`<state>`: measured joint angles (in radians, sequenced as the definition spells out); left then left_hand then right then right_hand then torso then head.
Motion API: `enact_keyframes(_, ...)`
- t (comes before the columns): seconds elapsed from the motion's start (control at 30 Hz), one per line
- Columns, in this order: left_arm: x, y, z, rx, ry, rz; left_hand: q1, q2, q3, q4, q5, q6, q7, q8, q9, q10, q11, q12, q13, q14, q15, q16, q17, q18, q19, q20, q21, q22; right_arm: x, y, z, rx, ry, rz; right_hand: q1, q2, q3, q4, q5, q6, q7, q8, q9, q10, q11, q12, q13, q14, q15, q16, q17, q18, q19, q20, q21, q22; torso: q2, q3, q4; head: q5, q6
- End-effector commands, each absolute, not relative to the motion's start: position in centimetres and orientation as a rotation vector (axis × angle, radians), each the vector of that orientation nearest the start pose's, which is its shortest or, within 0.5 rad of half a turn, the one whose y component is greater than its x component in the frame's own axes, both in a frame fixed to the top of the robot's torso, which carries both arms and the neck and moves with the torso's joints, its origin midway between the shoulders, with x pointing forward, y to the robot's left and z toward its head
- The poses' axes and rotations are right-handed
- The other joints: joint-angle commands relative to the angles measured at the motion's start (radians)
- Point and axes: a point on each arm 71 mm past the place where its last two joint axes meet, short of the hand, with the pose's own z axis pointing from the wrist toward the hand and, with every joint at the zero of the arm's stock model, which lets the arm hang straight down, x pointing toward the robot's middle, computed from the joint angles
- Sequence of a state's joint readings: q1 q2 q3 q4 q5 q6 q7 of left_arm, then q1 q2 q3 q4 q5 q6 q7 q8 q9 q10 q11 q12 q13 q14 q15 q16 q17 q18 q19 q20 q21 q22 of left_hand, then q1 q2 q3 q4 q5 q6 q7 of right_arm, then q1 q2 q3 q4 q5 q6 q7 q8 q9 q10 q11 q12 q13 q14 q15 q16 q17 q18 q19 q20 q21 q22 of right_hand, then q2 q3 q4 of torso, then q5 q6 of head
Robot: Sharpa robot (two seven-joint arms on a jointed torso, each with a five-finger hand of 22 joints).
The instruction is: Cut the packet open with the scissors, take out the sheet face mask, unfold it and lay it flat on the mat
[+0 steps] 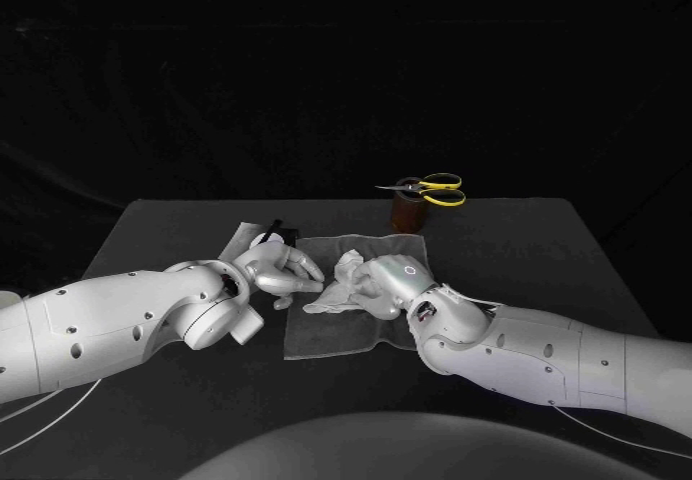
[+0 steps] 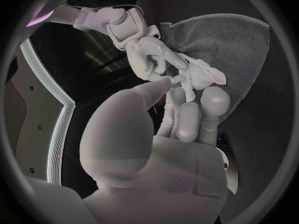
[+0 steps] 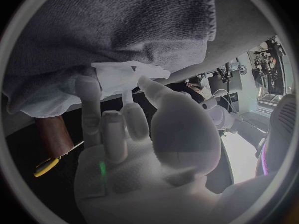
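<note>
The white sheet mask (image 1: 338, 291) is still crumpled and sits just above the grey mat (image 1: 325, 335), between my two hands. My left hand (image 1: 278, 272) reaches its left side, with its fingertips (image 2: 181, 82) at the mask (image 2: 204, 74). From the other side my right hand (image 1: 379, 283) holds it, thumb and fingers (image 3: 102, 117) closed on the folded mask (image 3: 118, 77). The cut packet (image 1: 260, 237) lies on the table behind my left hand. The yellow-handled scissors (image 1: 430, 187) stand in a brown holder (image 1: 410, 213) at the back.
The mat (image 3: 124, 30) is rumpled along its far edge and covers the middle of the dark table (image 1: 548, 250). The scissors' handle (image 3: 47, 167) and the holder (image 3: 53, 137) stand beyond the mat's far right corner.
</note>
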<state>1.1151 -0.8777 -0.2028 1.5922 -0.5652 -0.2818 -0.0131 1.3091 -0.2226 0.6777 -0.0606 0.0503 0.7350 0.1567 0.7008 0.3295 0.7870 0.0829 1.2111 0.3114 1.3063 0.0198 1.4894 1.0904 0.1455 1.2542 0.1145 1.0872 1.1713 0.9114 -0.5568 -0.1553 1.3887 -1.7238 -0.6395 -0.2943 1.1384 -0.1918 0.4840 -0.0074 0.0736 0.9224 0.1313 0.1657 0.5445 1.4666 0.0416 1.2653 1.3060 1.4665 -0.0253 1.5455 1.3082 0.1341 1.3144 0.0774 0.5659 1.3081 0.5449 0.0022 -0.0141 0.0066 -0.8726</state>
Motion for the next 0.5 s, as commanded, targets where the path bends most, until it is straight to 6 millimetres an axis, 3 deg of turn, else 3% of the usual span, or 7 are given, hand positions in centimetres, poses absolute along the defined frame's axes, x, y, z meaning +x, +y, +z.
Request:
enact_keyframes(0.03, 42.18, 20.23, -28.51, -0.691, 2.09, -1.054, -0.008, 0.003, 0.002, 0.002, -0.002, -0.006, 0.001, -0.004, -0.001, 0.006, 0.001, 0.005, 0.001, 0.006, -0.001, 0.004, 0.001, -0.019, 0.004, -0.003, -0.002, 0.0, 40.36, -9.57, -33.39, -0.192, 1.666, 0.688, 0.0, -0.02, -0.019, 0.003, 0.017, -0.009, 0.004, -0.012, -0.005, 0.018, 0.007, -0.008, 0.082, 0.08, 0.007, -0.009, 0.2, 0.014, -0.007, 0.004, -0.016, 0.049, -0.001, 0.0009, 0.0001, -0.001, 0.0)
enact_keyframes(0.3, 42.22, 20.07, -28.56, -0.686, 2.096, -1.054, -0.009, 0.002, 0.002, 0.002, -0.002, -0.007, 0.002, -0.005, -0.002, 0.005, 0.001, 0.006, 0.001, 0.007, 0.0, 0.005, 0.003, -0.02, 0.005, -0.003, 0.0, 0.001, 40.49, -9.36, -33.65, -0.207, 1.687, 0.669, 0.002, -0.027, -0.035, 0.007, 0.023, -0.013, 0.006, -0.02, -0.008, 0.013, 0.009, -0.015, 0.078, 0.079, 0.01, -0.01, 0.197, 0.016, -0.011, 0.008, -0.027, 0.046, -0.001, -0.0007, 0.0013, -0.002, 0.0)
enact_keyframes(0.5, 42.18, 19.95, -28.57, -0.684, 2.102, -1.056, -0.01, 0.001, 0.001, 0.003, -0.002, -0.008, 0.002, -0.005, -0.003, 0.005, 0.001, 0.006, 0.001, 0.008, 0.0, 0.005, 0.004, -0.02, 0.007, -0.003, 0.003, 0.003, 40.96, -9.36, -33.96, -0.211, 1.684, 0.644, 0.02, -0.017, -0.039, 0.005, 0.022, 0.001, 0.004, -0.019, -0.009, 0.013, 0.007, -0.012, 0.08, 0.08, 0.009, -0.008, 0.2, 0.016, -0.01, 0.01, -0.023, 0.046, 0.001, -0.0015, 0.003, -0.003, 0.0)
